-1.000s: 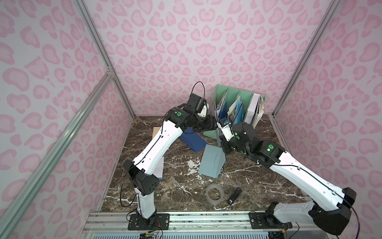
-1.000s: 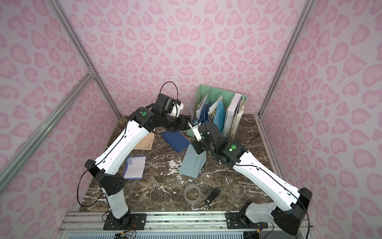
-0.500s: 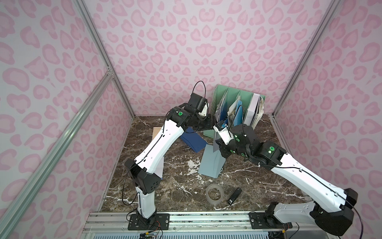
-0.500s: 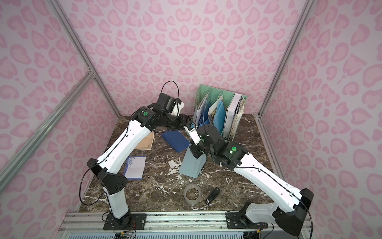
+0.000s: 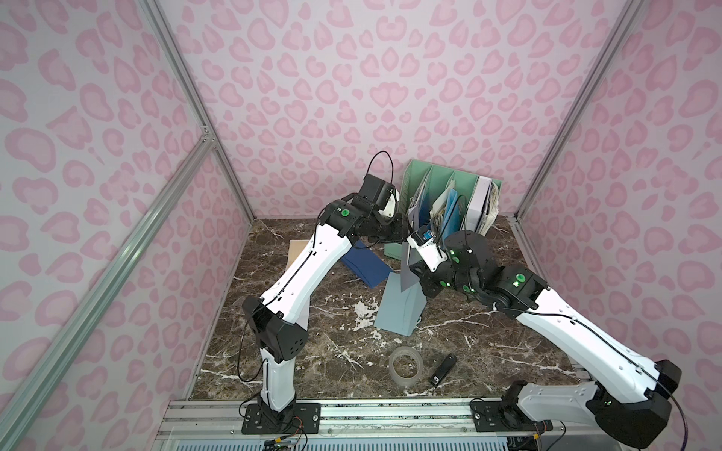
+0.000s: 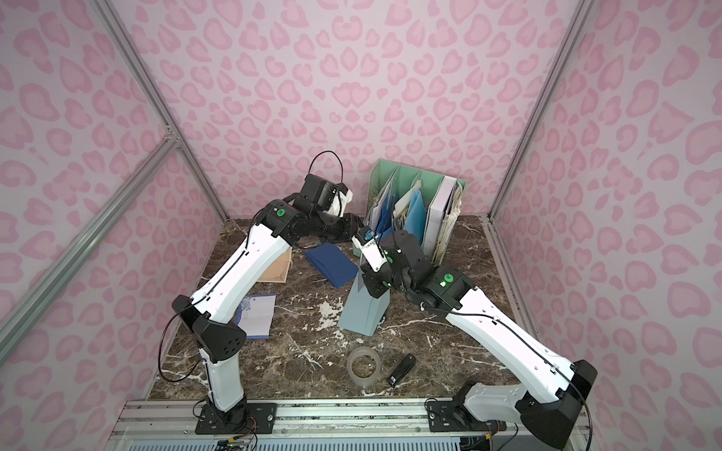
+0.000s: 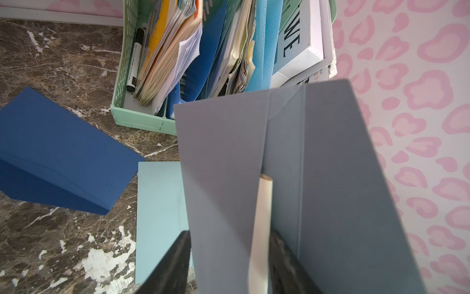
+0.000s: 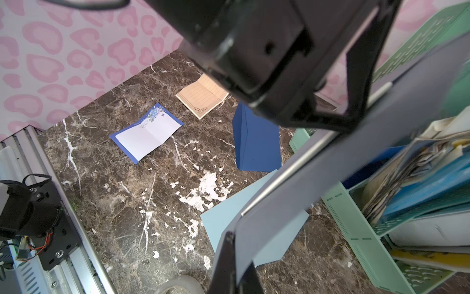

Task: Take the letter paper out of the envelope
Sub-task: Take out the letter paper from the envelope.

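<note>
My right gripper [image 8: 236,267] is shut on the lower edge of a grey envelope [image 8: 330,165] and holds it upright above the table. In a top view the envelope [image 5: 408,269] stands between the two wrists. Its mouth gapes toward the left wrist camera, and the thin cream edge of the letter paper [image 7: 262,216] shows inside. My left gripper [image 7: 230,257] is open at that mouth. One finger [image 7: 175,259] is outside the envelope's near wall [image 7: 223,178] and the other is inside, past the paper. The wall and the paper both lie between the jaws.
A light blue envelope [image 5: 398,312] lies on the marble under the held one, and a dark blue envelope [image 5: 367,265] lies beside it. A full green file rack [image 5: 449,183] stands at the back. A blue-bordered sheet [image 6: 256,316], cream lined sheet [image 6: 279,267], tape roll [image 5: 406,367] and black stick [image 5: 443,369] lie about.
The right gripper has swung the grey envelope more upright, up to the left gripper. The left jaws have narrowed around the envelope wall and the paper.
</note>
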Controlling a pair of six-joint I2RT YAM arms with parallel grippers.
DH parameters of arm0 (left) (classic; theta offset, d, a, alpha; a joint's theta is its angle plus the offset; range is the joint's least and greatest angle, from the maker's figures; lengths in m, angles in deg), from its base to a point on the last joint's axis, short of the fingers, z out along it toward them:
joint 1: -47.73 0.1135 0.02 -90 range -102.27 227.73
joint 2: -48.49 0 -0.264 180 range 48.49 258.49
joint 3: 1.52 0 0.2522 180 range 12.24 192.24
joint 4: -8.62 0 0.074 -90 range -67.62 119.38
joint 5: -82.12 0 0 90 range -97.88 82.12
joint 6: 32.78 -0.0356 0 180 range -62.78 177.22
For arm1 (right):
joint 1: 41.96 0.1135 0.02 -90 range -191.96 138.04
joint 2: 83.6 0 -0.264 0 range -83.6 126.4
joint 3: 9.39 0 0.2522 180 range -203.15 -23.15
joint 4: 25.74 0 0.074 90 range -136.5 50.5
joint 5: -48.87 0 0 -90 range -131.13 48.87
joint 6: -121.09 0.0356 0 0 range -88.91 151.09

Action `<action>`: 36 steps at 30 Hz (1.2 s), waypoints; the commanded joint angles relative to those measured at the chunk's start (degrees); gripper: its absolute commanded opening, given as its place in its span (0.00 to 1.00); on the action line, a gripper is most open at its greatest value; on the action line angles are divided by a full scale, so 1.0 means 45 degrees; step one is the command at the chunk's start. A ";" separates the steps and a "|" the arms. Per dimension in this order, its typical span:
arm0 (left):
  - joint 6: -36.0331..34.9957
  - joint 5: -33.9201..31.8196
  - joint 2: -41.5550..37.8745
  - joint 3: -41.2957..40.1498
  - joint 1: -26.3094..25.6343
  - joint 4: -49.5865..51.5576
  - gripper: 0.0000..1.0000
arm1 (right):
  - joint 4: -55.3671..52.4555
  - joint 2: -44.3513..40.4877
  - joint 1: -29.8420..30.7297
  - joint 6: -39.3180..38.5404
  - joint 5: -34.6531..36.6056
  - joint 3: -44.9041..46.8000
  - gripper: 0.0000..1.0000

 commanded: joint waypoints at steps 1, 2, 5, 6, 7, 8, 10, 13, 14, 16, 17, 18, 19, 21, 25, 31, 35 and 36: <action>-0.0388 -0.0401 0.0305 0.0585 -0.0022 0.1090 0.45 | 0.0144 0.0031 0.0012 -0.0265 0.0108 -0.0277 0.00; -0.0478 -0.0511 0.0416 0.0792 -0.0024 0.1375 0.43 | 0.0073 0.0060 0.0012 -0.0311 0.0095 -0.0321 0.00; -0.0589 -0.0614 0.0431 0.0927 -0.0039 0.1553 0.42 | -0.0092 0.0124 0.0027 -0.0445 0.0300 -0.0417 0.00; -0.0589 -0.0614 0.0406 0.0934 -0.0038 0.1559 0.41 | -0.0175 0.0183 0.0030 -0.0495 0.0395 -0.0472 0.00; -0.0611 -0.0604 0.0392 0.0937 -0.0051 0.1563 0.40 | -0.0287 0.0261 0.0029 -0.0538 0.0485 -0.0562 0.00; -0.0590 -0.0612 0.0406 0.0938 -0.0057 0.1582 0.39 | -0.0330 0.0282 0.0039 -0.0582 0.0571 -0.0609 0.00; -0.0555 -0.0564 0.0464 0.0926 -0.0052 0.1629 0.36 | -0.0349 0.0381 0.0120 -0.0643 0.0776 -0.0725 0.00; -0.0502 -0.0486 0.0538 0.0891 -0.0062 0.1632 0.27 | -0.0489 0.0562 0.0427 -0.0763 0.1269 -0.0901 0.00; -0.0494 -0.0486 0.0545 0.0905 -0.0054 0.1613 0.24 | -0.0481 0.0613 0.0473 -0.0764 0.1308 -0.0912 0.00; -0.0492 -0.0558 0.0499 0.0885 -0.0051 0.1554 0.18 | -0.0376 0.0596 0.0505 -0.0681 0.1301 -0.0840 0.00; -0.0491 -0.0562 0.0489 0.0870 -0.0069 0.1527 0.14 | -0.0316 0.0563 0.0520 -0.0648 0.1318 -0.0779 0.00; -0.0482 -0.0545 0.0467 0.0875 -0.0062 0.1494 0.11 | -0.0308 0.0561 0.0531 -0.0609 0.1391 -0.0723 0.00; -0.0459 -0.0510 0.0455 0.0879 -0.0052 0.1486 0.10 | -0.0327 0.0560 0.0523 -0.0595 0.1451 -0.0697 0.00; -0.0443 -0.0466 0.0425 0.0868 -0.0064 0.1482 0.07 | -0.0421 0.0611 0.0536 -0.0558 0.1620 -0.0636 0.00; -0.0414 -0.0408 0.0391 0.0853 -0.0060 0.1573 0.03 | -0.0579 0.0750 0.0499 -0.0471 0.1750 -0.0556 0.00; -0.0263 -0.0107 0.0212 0.0498 -0.0060 0.1531 0.00 | -0.0762 0.1010 0.0473 -0.0208 0.1887 -0.0450 0.00; -0.0081 -0.0039 -0.0064 0.0063 -0.0069 0.1447 0.00 | -0.0948 0.1113 0.0208 -0.0023 0.1994 -0.0334 0.00; 0.0008 -0.0035 -0.0129 0.0009 -0.0059 0.1454 0.00 | -0.1073 0.1191 0.0203 -0.0002 0.2141 -0.0325 0.00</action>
